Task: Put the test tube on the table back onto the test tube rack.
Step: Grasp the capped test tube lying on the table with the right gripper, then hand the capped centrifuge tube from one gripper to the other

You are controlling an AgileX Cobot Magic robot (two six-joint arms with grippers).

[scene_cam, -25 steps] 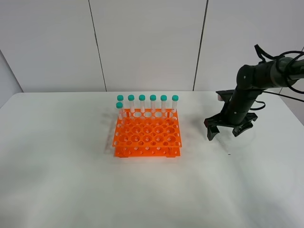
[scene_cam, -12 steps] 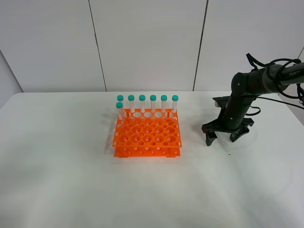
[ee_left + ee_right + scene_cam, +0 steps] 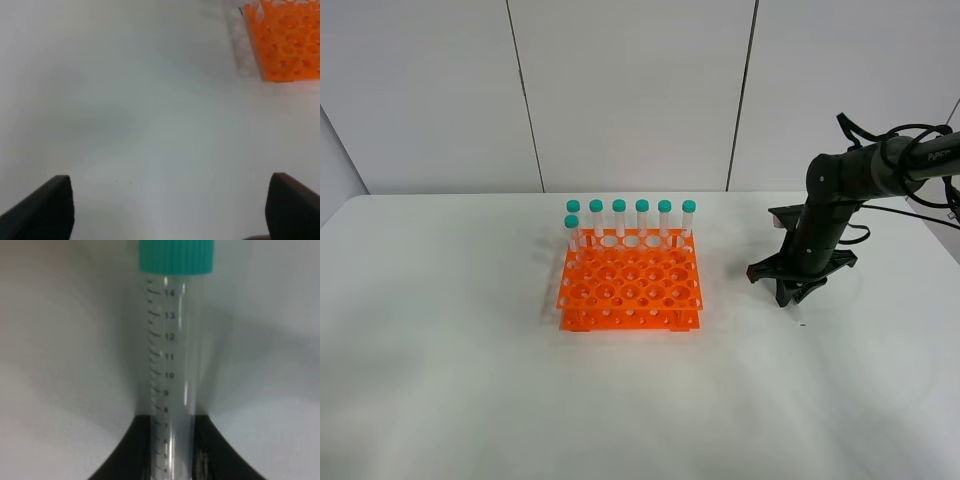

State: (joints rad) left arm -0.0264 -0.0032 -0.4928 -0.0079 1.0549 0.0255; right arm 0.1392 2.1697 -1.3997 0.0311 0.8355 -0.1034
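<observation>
Test tube point(image 3: 172, 365) gripped by right jaws, rack point(image 3: 630, 285) well apart

- Slim clear plastic test tube point(image 3: 172, 355) seen lengthwise, matte white table point(image 3: 60, 340) behind it, soft shadows both sides.
- Teal-green ribbed screw cap point(image 3: 176, 255) at the far end; black grad. marks 14 to 4 printed along the wall.
- Black right gripper point(image 3: 172, 450) clamps the tube approx. at marks 7–4, fingers point(image 3: 122, 460) touching both sides.

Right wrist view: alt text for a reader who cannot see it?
A slim clear plastic test tube with a teal-green screw cap and printed graduations is held between the right gripper's black fingers, over the plain white table.
</observation>
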